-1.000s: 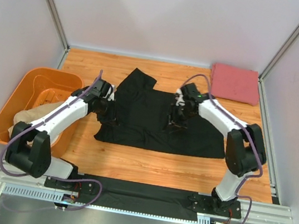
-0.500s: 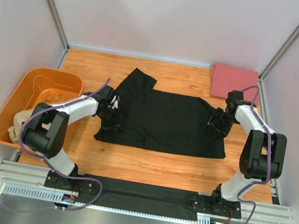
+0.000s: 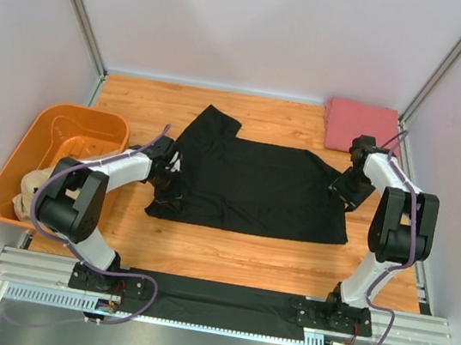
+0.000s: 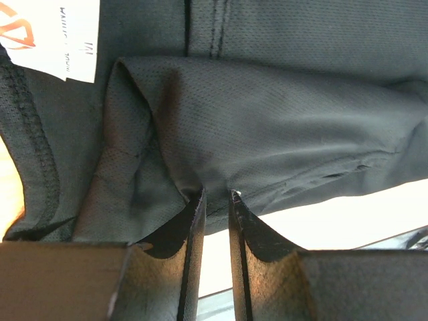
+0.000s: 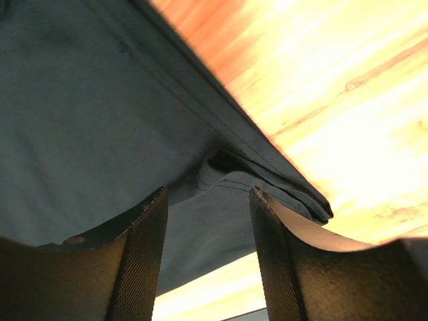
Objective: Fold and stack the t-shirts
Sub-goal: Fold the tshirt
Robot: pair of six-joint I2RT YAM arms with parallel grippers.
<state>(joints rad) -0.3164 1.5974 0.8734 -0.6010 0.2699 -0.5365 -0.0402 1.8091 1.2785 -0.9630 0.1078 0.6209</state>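
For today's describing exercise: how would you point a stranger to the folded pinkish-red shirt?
Find the wooden table, then its far right corner. The pinkish-red shirt lies there, folded into a neat rectangle, unlike the black shirt spread flat mid-table.

right gripper: fingers spread apart, tips low over the cloth
black t-shirt: fills the left side, hem bunched into a little fold between the fingertips
table: glary wood grain on the right
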